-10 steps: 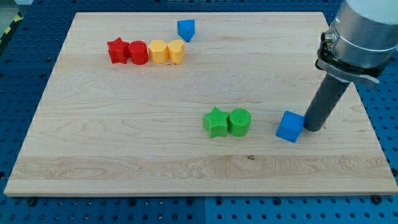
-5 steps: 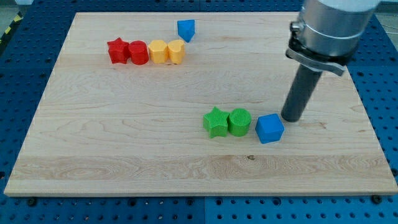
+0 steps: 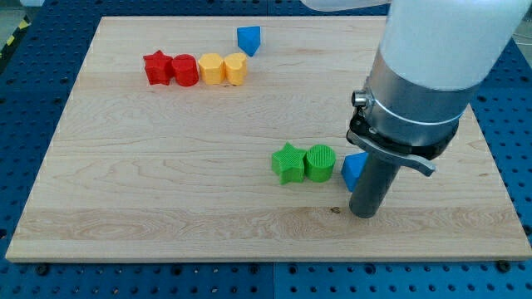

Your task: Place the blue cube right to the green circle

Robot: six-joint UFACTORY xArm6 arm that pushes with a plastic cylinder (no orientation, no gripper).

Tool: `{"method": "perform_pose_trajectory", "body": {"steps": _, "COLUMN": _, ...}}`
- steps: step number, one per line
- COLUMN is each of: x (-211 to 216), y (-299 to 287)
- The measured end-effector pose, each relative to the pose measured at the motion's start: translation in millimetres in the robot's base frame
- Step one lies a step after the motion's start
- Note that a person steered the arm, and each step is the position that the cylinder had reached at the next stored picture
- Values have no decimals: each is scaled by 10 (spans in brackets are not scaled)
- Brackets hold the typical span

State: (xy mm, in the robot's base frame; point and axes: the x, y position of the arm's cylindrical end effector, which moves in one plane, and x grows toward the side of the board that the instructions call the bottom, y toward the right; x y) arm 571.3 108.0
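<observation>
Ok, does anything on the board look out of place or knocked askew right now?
Nothing stands out. The blue cube sits just right of the green circle, mostly hidden behind the rod, and my tip rests below it. All other blocks lie flat, undamaged.

Blue cube (image 3: pixel 352 169), ribbed green circle (image 3: pixel 320 162), dark rod (image 3: pixel 371 189).

My tip (image 3: pixel 364 214) rests low, rod upright under the arm

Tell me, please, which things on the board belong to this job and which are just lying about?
Job:
- blue cube, partly hidden behind my tip
- green ridged circle

Lying about:
- green star
- red star
- red block
- two yellow blocks
- small blue block
- wooden board
</observation>
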Motion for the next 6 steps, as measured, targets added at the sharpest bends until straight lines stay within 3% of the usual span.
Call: {"method": "perform_pose_trajectory", "body": {"steps": 6, "x": -371, "y": 26}}
